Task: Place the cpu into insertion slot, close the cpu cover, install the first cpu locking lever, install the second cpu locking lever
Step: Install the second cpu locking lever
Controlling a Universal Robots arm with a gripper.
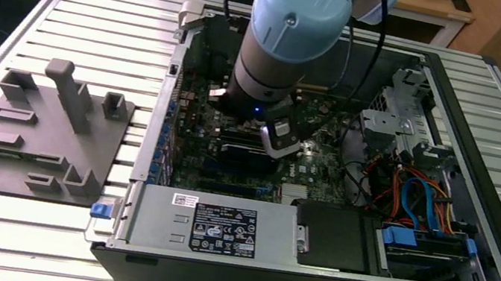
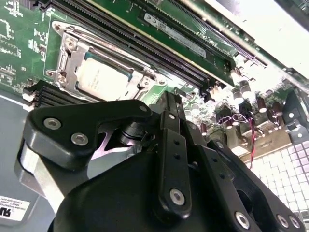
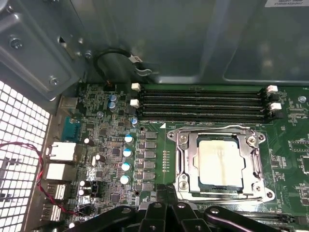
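Observation:
The cpu (image 3: 219,162) lies flat in the insertion slot (image 3: 177,186) on the green board, its dull silver top facing up. The cpu cover (image 3: 192,164) is down over it, framing the chip through its window. Thin metal lever rods (image 3: 212,128) run along the socket's edges. In the second wrist view the cpu (image 2: 99,79) and cover (image 2: 66,63) sit just beyond my black fingers. My gripper (image 3: 161,193) hovers beside the socket, fingers drawn together and holding nothing. In the exterior view the gripper (image 1: 280,145) reaches down into the open case over the board.
Long black memory slots (image 3: 203,101) run beside the socket, and a row of capacitors (image 3: 126,152) stands on its other side. The case walls, a power supply (image 1: 206,228) and a drive bay with cables (image 1: 422,198) hem in the board. A grey fixture (image 1: 41,130) sits on the table.

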